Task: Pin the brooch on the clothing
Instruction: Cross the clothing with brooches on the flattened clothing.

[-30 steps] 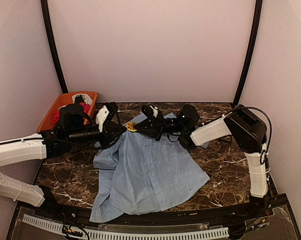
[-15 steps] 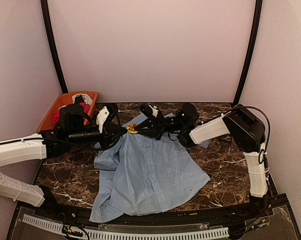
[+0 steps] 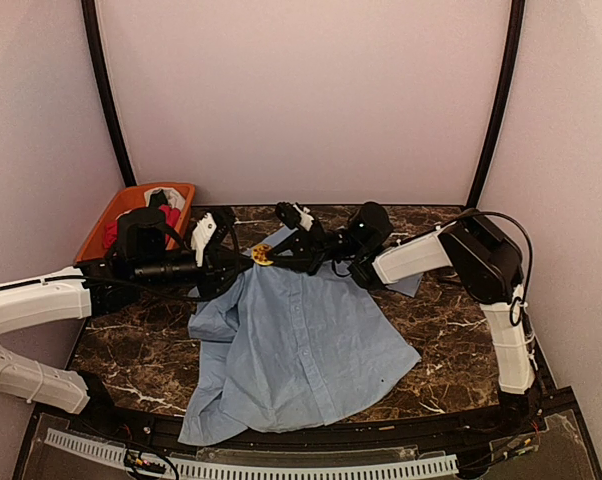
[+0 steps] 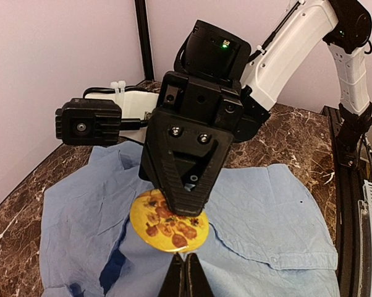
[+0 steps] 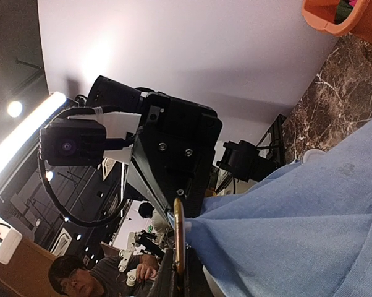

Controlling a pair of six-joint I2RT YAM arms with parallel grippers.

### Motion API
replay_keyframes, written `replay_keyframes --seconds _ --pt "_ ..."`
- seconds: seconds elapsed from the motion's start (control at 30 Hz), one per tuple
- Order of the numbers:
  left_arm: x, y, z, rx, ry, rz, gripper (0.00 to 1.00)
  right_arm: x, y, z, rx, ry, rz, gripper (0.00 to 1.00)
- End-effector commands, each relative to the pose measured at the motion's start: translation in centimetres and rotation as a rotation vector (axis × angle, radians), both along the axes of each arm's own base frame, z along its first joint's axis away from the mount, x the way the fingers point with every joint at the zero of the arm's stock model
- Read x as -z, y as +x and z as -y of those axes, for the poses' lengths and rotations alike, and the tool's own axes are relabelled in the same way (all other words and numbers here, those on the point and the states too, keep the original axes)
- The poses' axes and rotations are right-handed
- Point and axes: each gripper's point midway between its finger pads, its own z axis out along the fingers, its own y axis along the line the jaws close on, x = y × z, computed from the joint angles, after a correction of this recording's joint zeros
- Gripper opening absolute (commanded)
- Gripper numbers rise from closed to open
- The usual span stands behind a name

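The brooch, a round yellow badge with brown flowers, hangs over the collar end of the light blue clothing, which lies spread on the marble table. My right gripper reaches in from the right side and is shut on the brooch's upper edge. In the right wrist view the brooch shows edge-on between those fingers. My left gripper faces it, shut on a pinch of the clothing right below the brooch. The fabric rises to a peak at the back of the brooch, whose pin is hidden.
An orange bin with red, black and white garments stands at the back left corner. Black frame posts and pale walls enclose the table. Bare marble lies right of the shirt, and both arms meet low over its collar.
The right gripper has turned a little in place. The brooch stays almost in place at the collar, and both grippers remain shut.
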Motion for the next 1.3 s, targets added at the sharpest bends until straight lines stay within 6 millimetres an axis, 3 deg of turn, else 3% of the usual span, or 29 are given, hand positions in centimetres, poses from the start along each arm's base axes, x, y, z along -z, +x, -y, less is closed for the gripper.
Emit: replay_keyframes --seconds 0.0,0.17,0.43,0.73,0.87,1.1,1.27 --pt "-4.0 -1.8 0.5 0.089 -0.099 0.079 0.01 -1.6 -0.7 1.1 0.009 0.196 0.223 0.00" --pt "-4.4 -2.1 0.5 0.101 -0.105 0.088 0.01 -1.8 -0.6 1.0 0.006 0.199 0.229 0.00" --pt "-5.3 -2.3 0.3 0.103 -0.120 0.114 0.01 -0.1 -0.3 0.7 0.009 0.187 0.196 0.00" --pt "-6.0 -2.6 0.1 0.106 -0.130 0.137 0.01 -1.5 -0.3 -0.8 0.010 0.243 0.184 0.00" --pt "-6.5 -2.8 -0.1 0.106 -0.135 0.152 0.01 -0.8 0.5 -1.2 0.029 0.235 0.168 0.00" --pt "-6.4 -2.8 -0.6 0.087 -0.118 0.160 0.01 -1.0 0.0 -0.8 0.026 0.245 0.177 0.00" --pt "-6.4 -2.3 -1.2 0.039 -0.111 0.172 0.16 -0.6 -0.5 -0.5 0.001 0.221 0.220 0.00"
